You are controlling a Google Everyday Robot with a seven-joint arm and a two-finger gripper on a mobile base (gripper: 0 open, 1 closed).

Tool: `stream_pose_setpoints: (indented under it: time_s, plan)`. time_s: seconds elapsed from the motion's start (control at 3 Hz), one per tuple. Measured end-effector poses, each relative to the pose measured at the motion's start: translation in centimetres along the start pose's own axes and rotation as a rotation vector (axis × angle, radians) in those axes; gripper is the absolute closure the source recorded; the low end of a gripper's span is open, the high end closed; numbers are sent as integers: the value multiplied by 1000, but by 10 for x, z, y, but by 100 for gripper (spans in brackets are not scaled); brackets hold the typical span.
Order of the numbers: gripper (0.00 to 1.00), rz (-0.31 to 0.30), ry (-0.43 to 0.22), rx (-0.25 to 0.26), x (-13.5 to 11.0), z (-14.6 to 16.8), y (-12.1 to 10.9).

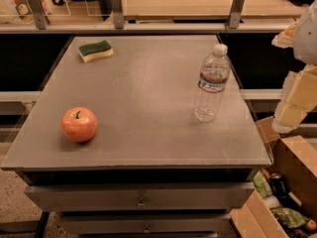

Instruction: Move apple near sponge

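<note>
The red-orange apple (79, 124) stands upright on the grey table top (148, 93) near its front left corner, stem up. The sponge (95, 50), dark green on top with a pale yellow base, lies flat at the back left of the table, well beyond the apple. My gripper (291, 108) hangs at the right edge of the view, off the table's right side and above a cardboard box. It is far from both the apple and the sponge and holds nothing that I can see.
A clear plastic water bottle (212, 83) with a white cap stands upright on the right side of the table. An open cardboard box (292, 182) with cans and packets sits on the floor at the right. A railed counter (173, 9) runs behind the table.
</note>
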State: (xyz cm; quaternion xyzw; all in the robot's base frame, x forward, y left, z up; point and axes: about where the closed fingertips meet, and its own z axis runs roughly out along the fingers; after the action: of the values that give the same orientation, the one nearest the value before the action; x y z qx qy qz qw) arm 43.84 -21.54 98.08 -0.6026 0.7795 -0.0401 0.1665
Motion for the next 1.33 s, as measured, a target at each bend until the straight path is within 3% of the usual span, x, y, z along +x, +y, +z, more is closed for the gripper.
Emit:
stream_pose_setpoints:
  time_s: [0.33, 0.67, 1.33]
  plan:
    - [0, 0, 0, 0, 0, 0, 0]
    - [0, -5, -42, 16, -9, -3, 17]
    - [0, -39, -196, 20, -49, 0, 88]
